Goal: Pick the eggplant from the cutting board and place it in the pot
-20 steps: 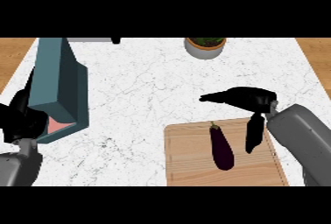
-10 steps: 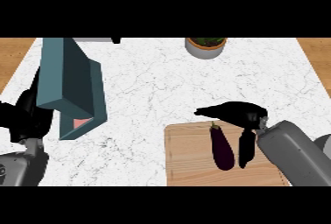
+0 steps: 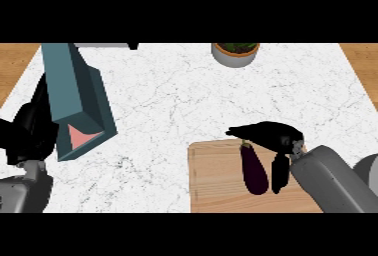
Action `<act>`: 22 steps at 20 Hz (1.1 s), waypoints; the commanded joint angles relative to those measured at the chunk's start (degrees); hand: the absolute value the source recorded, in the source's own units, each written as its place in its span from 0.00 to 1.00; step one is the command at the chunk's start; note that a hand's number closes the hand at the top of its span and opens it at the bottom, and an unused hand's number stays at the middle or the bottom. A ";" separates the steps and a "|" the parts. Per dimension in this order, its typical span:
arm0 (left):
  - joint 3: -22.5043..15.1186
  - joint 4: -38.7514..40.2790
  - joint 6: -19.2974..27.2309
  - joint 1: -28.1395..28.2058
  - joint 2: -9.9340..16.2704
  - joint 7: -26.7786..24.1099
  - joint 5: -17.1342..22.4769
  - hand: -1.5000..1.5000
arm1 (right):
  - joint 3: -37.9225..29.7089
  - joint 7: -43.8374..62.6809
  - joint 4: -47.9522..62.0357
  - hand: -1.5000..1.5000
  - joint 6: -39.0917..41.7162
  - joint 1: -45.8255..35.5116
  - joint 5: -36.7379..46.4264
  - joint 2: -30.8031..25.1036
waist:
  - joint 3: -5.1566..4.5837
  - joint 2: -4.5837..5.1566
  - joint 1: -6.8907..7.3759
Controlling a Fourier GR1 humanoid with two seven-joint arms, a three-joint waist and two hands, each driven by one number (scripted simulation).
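Note:
A dark purple eggplant (image 3: 254, 171) lies lengthwise on the wooden cutting board (image 3: 218, 184) at the lower right, stem end pointing away from me. My right hand (image 3: 272, 135) hovers over the stem end and is open. Its thumb stretches down along the eggplant's right side, and the fingers point left past the stem. The teal pot (image 3: 72, 95) with a pink inside (image 3: 81, 136) is held tilted at the left of the marble counter. At the left edge my left hand (image 3: 31, 131) holds it.
A grey planter with a green plant (image 3: 235, 53) stands at the counter's far edge. White marble (image 3: 162, 105) lies between the pot and the board. Wooden surface (image 3: 16, 60) shows beyond the counter's left and right ends. A grey rounded shape (image 3: 368, 168) shows at the right edge.
My right hand has come left and down toward the eggplant, so its thumb now lies close along the eggplant's right side. The eggplant has stayed in place.

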 commanded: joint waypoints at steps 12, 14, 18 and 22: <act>4.52 1.59 -4.13 -0.19 -0.64 -1.16 -0.29 0.50 | -1.95 -8.62 14.41 0.00 -8.82 0.87 14.91 6.76 | 0.00 0.07 0.14; 2.50 4.65 -2.47 -0.36 -3.71 -4.23 -2.96 0.50 | -2.07 -10.76 13.17 0.00 -5.38 1.23 15.23 5.99 | 0.00 0.06 -0.03; 3.63 4.20 -4.98 0.39 -1.93 -4.60 -1.55 0.50 | 1.48 -18.44 10.98 1.00 -9.57 0.60 18.13 4.32 | -0.01 0.03 -0.07; 4.15 0.64 -4.62 1.06 -2.33 -0.18 -1.37 0.50 | -1.03 -20.52 15.70 1.00 -9.29 -1.32 20.99 5.78 | 0.00 0.02 0.18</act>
